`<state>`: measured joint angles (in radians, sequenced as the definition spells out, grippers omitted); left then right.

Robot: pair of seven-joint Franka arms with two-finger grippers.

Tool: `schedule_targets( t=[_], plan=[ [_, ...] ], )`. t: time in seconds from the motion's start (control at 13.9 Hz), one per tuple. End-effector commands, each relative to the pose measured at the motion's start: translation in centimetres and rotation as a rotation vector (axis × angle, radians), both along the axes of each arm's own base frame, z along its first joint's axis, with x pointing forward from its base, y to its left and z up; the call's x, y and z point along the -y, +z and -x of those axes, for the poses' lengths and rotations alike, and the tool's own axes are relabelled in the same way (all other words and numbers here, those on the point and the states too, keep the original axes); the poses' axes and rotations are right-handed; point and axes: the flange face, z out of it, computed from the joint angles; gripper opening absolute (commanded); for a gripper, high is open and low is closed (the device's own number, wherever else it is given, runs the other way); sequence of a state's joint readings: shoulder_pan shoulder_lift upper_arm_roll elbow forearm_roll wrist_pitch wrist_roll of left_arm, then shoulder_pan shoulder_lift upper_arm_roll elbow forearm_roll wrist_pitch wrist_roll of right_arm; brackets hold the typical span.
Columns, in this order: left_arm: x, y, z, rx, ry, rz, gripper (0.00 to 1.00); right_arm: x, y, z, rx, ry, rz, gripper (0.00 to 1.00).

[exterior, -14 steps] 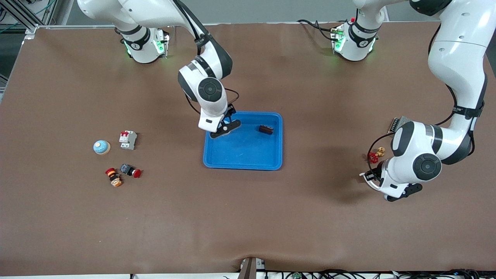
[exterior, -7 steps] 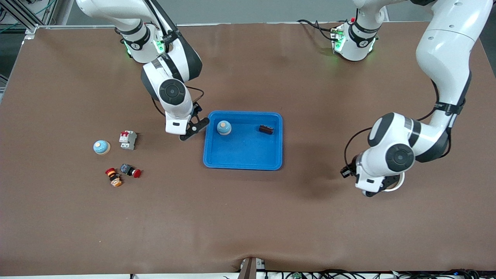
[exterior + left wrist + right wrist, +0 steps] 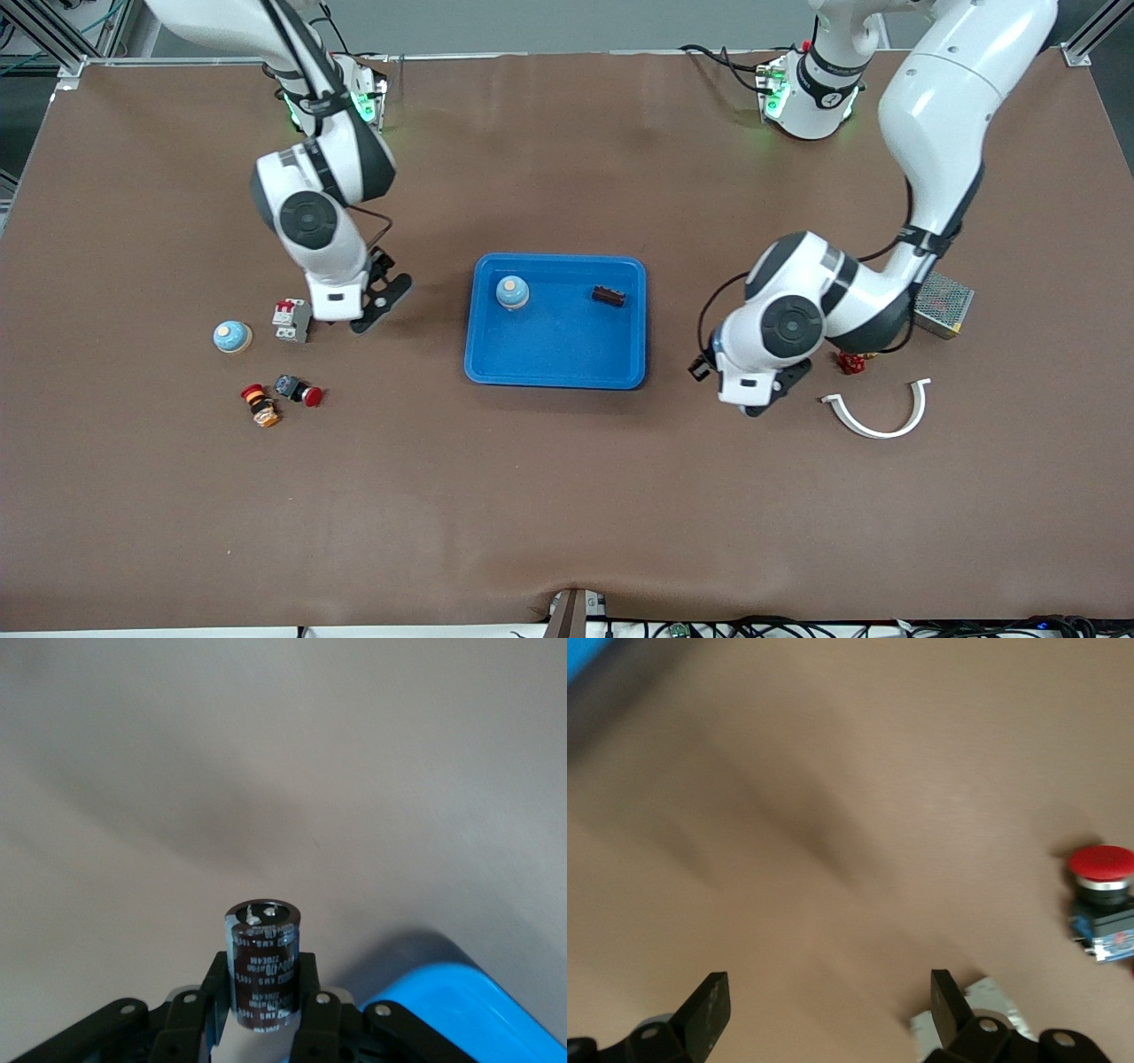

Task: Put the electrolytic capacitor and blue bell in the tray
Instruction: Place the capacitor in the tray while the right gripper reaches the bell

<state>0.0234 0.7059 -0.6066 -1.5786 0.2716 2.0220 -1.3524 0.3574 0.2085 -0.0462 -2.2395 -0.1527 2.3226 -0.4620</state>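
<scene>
The bright-blue tray [image 3: 558, 350] lies mid-table. A blue bell [image 3: 512, 291] with a tan knob sits in its corner nearest the right arm's base. A second blue bell [image 3: 232, 337] rests on the table toward the right arm's end. My left gripper [image 3: 753, 400] hovers over the table beside the tray. In the left wrist view it [image 3: 263, 992] is shut on the dark brown electrolytic capacitor [image 3: 263, 957], held upright, with a tray corner [image 3: 469, 1010] close by. My right gripper [image 3: 376, 306] is open and empty beside a circuit breaker, also in its wrist view [image 3: 828, 992].
A small dark brown part [image 3: 608, 296] lies in the tray. A white circuit breaker [image 3: 292, 319] and two red push buttons [image 3: 299, 390] [image 3: 260, 405] lie near the second bell. A white curved piece [image 3: 877, 416], a red valve [image 3: 852, 361] and a mesh box [image 3: 943, 303] lie by the left arm.
My right gripper let go of a blue bell in the tray and moved away toward the circuit breaker. My left gripper moved from the white curved piece toward the tray, carrying the capacitor.
</scene>
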Motion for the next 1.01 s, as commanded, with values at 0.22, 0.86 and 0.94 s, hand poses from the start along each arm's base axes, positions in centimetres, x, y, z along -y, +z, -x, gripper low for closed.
schedule_targets(
  t=[0.22,0.86,0.94],
  plan=[
    [8.2,-1.6,2.9,0.038,0.16,0.072,0.0,1.9,-1.3,1.0,0.05,0.059,-0.027,1.0],
    [13.8,-7.4,6.2,0.069,0.218,0.093,0.03,7.8,1.5,0.6,0.0,0.069,-0.022,1.0],
    [13.5,-7.7,5.8,0.082,0.225,0.077,0.16,8.7,2.7,0.5,0.005,0.054,-0.021,1.0]
  ],
)
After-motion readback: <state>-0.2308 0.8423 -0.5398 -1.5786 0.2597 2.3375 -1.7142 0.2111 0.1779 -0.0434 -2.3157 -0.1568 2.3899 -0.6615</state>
